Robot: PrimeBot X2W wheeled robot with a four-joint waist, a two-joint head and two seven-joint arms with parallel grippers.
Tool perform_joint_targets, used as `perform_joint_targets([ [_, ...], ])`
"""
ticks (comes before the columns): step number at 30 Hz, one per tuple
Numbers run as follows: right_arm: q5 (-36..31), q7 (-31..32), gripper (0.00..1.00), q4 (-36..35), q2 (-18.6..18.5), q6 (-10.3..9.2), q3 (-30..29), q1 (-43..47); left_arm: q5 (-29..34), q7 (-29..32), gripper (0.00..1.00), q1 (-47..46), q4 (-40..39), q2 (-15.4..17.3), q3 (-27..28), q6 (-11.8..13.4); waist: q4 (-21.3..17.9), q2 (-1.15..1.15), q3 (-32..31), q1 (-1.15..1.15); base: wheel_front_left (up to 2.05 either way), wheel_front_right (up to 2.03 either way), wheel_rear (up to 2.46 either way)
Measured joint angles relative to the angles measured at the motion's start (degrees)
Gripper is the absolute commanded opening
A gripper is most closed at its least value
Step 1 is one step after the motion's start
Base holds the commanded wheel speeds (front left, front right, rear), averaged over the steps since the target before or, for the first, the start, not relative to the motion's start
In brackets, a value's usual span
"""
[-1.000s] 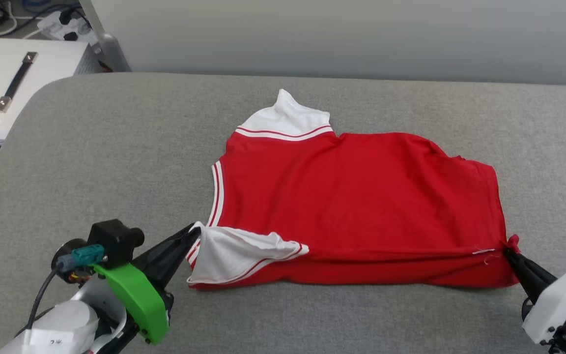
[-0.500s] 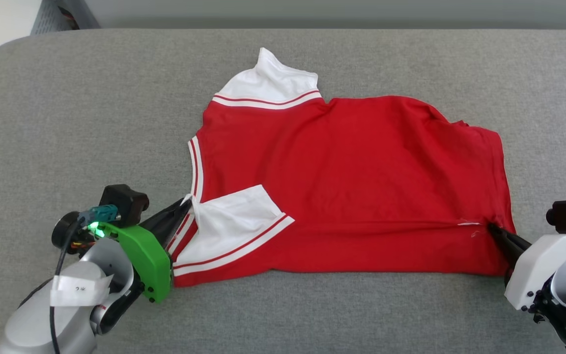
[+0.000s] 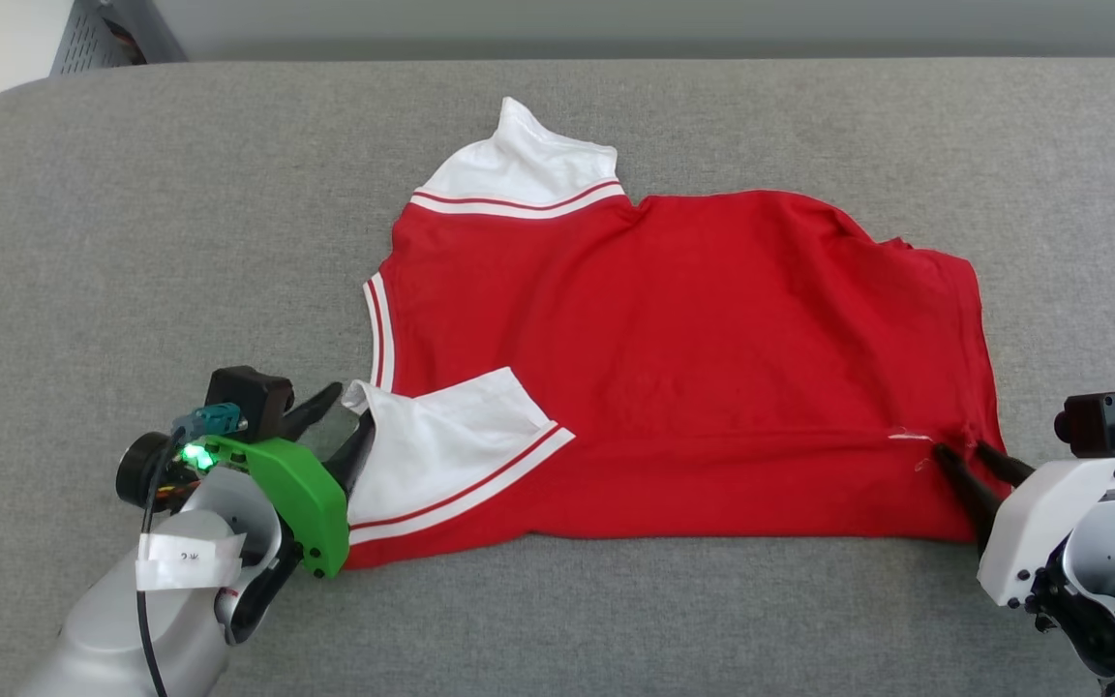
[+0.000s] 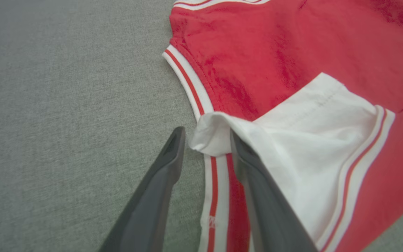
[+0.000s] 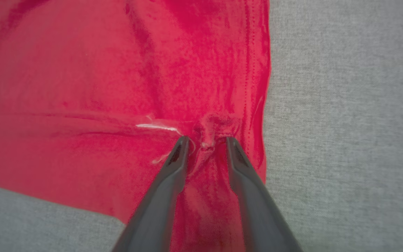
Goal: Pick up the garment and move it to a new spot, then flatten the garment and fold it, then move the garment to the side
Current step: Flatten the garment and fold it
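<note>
Two grippers sit at opposite ends of the red jersey T-shirt (image 3: pixel 693 368), which lies spread on the grey padded surface (image 3: pixel 180 242) with one long edge turned up over the body.

The left gripper (image 3: pixel 349 407) has its fingers (image 4: pixel 159 182) parted. In the left wrist view the left gripper (image 4: pixel 206 140) has a rumpled corner of the folded-over white sleeve (image 4: pixel 310 140) lying in the gap between its tips. That corner is just beside the right-hand finger's tip and a little apart from the left-hand one. Neither finger presses on it. Under the gap, the striped trim (image 4: pixel 191 80) runs from between the fingers away past their tips. The left-hand finger lies over bare grey fabric. The right-hand finger lies over the white sleeve, and the red body stretches beyond it.

The right gripper (image 3: pixel 959 447) is parted as well. In the right wrist view the right gripper (image 5: pixel 207 140) has a small puckered knot of red cloth sitting right between the tips of its fingers (image 5: pixel 163 189), at the fold line. A short white thread (image 5: pixel 156 126) lies just beyond the left-hand tip. The stitched hem (image 5: pixel 254 70) runs past the outer side of the right-hand finger, with bare grey surface beyond it. Both fingers lie over red cloth.

The second white sleeve (image 3: pixel 528 165) points away at the far edge, well apart from either gripper.
</note>
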Motion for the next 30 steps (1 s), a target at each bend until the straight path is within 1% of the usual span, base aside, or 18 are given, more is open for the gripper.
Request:
perform_joint_targets([
  [4,-0.77,-1.68,1.0,0.65,-0.09,0.0,0.45,-0.05,-1.25,-2.49,1.0,-0.01,2.24,-1.64,1.48,0.42,0.03,0.0,-1.69,0.0,0.0,0.0,0.0],
  [8,-0.85,-2.24,1.0,-0.41,-0.49,0.0,1.4,0.34,-2.81,-4.16,1.0,0.54,2.04,-2.58,3.44,1.71,0.13,0.0,-3.89,0.0,0.0,0.0,0.0],
  [9,-1.27,-2.24,1.0,-1.29,-1.31,0.0,2.34,0.62,-3.78,-4.88,1.0,0.93,1.41,-2.93,4.74,2.55,0.18,0.0,-4.51,0.0,0.0,0.0,0.0],
  [10,-2.02,-2.04,1.0,-2.87,-2.2,0.0,2.1,2.14,-5.59,-5.86,1.0,2.68,-1.2,-3.48,7.37,3.97,0.35,0.0,-6.27,0.0,0.0,0.0,0.0],
  [12,-2.77,-1.11,1.0,-4.1,-2.18,0.0,1.36,3.43,-6.09,-5.9,1.0,4.59,-2.97,-3.55,7.84,5.11,0.47,0.0,-7.38,0.0,0.0,0.0,0.0],
  [15,-4.0,1.01,1.0,-6.5,-1.25,0.0,-0.26,5.47,-8.27,-3.75,1.0,7.96,-6.05,-3.37,8.4,7.57,0.66,0.0,-8.95,0.0,0.0,0.0,0.0],
  [18,-4.65,4.64,1.0,-9.11,0.31,0.0,-1.83,7.72,-11.5,-1.14,1.0,11.52,-10.7,-3.14,9.85,10.98,0.76,0.0,-10.24,0.0,0.0,0.0,0.0],
  [21,-6.03,8.25,1.0,-12.2,1.79,0.0,-3.58,9.89,-12.14,2.85,1.0,15.6,-16.21,-1.56,9.29,15.03,0.62,0.0,-10.93,0.0,0.0,0.0,0.0],
  [26,-8.22,13.66,1.0,-16.38,4.57,0.0,-6.67,11.83,-11.83,7.87,1.0,19.01,-23.93,1.14,7.25,20.18,0.3,0.0,-9.92,0.0,0.0,0.0,0.0],
  [27,-8.9,15.18,1.0,-17.52,5.5,0.0,-7.49,12.2,-11.83,9.89,1.0,19.39,-25.86,1.71,6.65,21.7,0.18,0.0,-9.34,0.0,0.0,0.0,0.0],
  [30,-9.75,16.34,1.0,-19.17,6.46,0.0,-8.31,12.36,-11.25,12.85,1.0,19.5,-27.58,2.97,5.67,24.01,-0.05,0.0,-8.22,0.0,0.0,0.0,0.0],
])
